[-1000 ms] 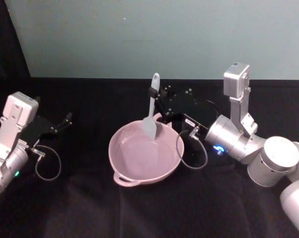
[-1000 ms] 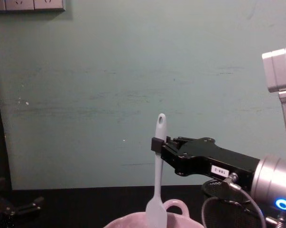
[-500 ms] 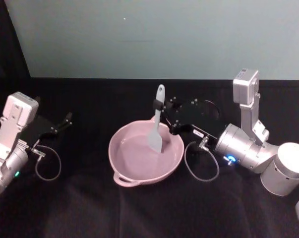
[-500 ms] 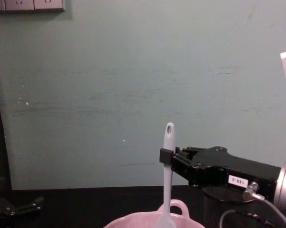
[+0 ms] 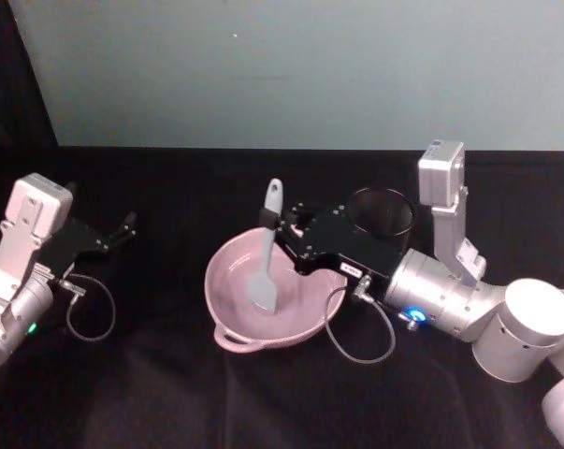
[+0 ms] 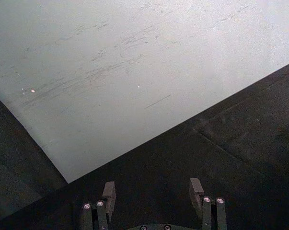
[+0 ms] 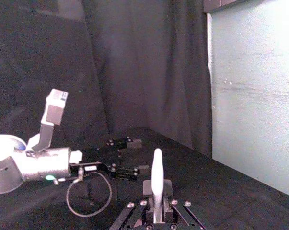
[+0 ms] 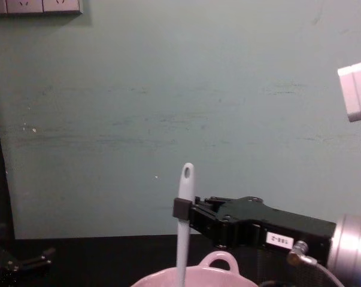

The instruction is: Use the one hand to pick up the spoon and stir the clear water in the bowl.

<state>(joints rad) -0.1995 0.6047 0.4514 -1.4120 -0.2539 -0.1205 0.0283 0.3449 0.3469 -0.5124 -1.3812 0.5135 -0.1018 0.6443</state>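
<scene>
While right hand [image 5: 270,223] clamps spoon [image 5: 265,254] handle | blade inside bowl [image 5: 224,273]

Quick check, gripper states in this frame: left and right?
Left gripper: open, holding nothing, parked off to the left.
Right gripper: shut on the spoon handle, blade down in the bowl.

The head camera looks down over the black desk [image 5: 169,393]; the chest camera sits low, facing the green wall [image 8: 168,89]. These 2 share the bowl [image 5: 305,304] and right pincer [image 5: 274,223]. The left wrist camera looks past the left pincer [image 6: 153,184] at the wall; the right wrist camera faces the left arm [image 7: 34,163]
</scene>
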